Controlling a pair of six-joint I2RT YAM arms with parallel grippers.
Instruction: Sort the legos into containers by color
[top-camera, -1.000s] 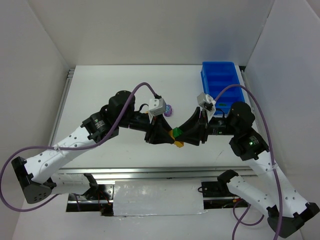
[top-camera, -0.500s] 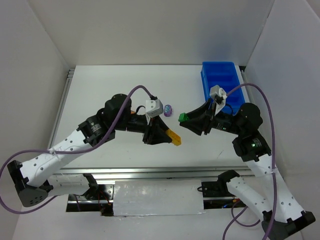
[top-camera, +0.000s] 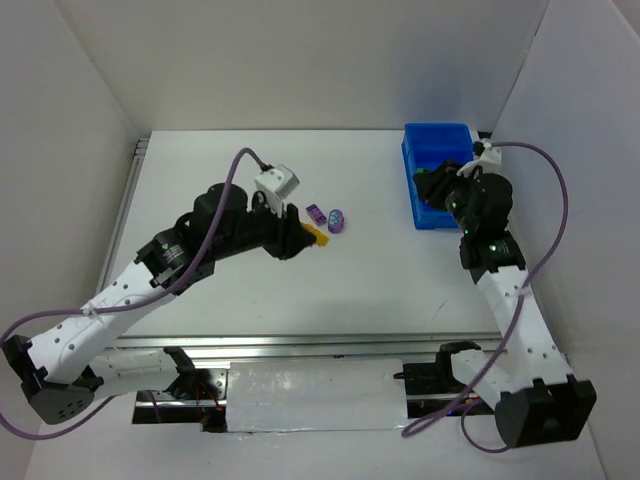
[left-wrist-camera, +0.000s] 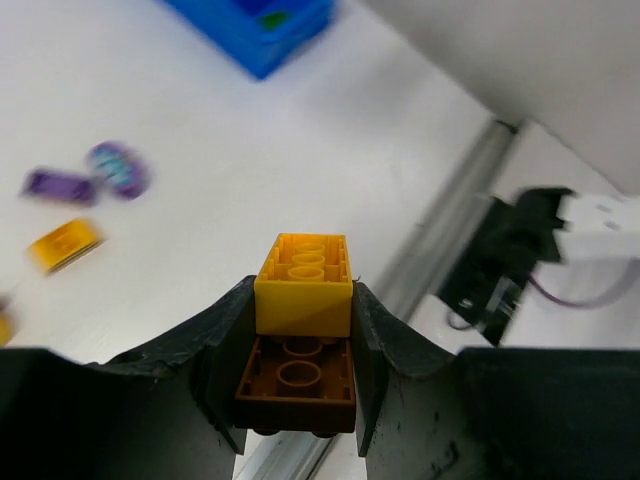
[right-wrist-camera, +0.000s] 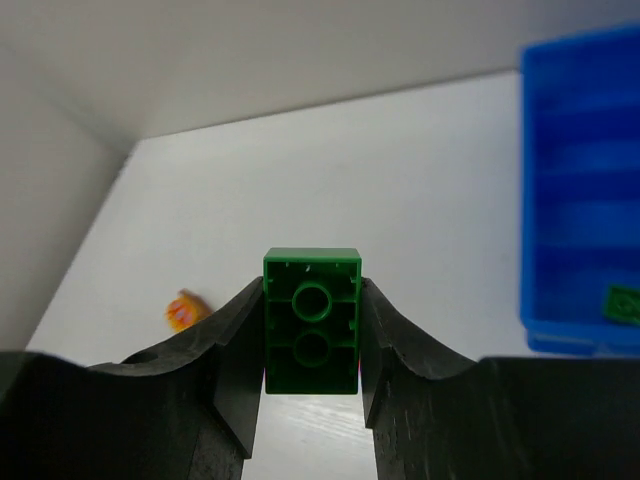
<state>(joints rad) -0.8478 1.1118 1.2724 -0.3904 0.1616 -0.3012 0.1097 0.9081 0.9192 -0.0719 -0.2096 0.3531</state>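
Left pincer (top-camera: 310, 238), from above, clenches a yellow brick (top-camera: 320, 238) over the white surface (top-camera: 250, 300); its wrist view shows it stacked on a brown brick (left-wrist-camera: 295, 385); right wrist: right pincer (right-wrist-camera: 312, 292) grasps a glossy rectangular green brick (right-wrist-camera: 312, 325) near the blue tray (right-wrist-camera: 580, 180).

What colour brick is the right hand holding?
Green brick, best seen in the right wrist view.

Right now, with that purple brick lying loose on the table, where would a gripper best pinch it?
Probably grip the purple brick across its two long sides, coming straight down from above: it lies flat and oblong, so its narrow width pinches easiest. The rounded purple piece sits near one end.
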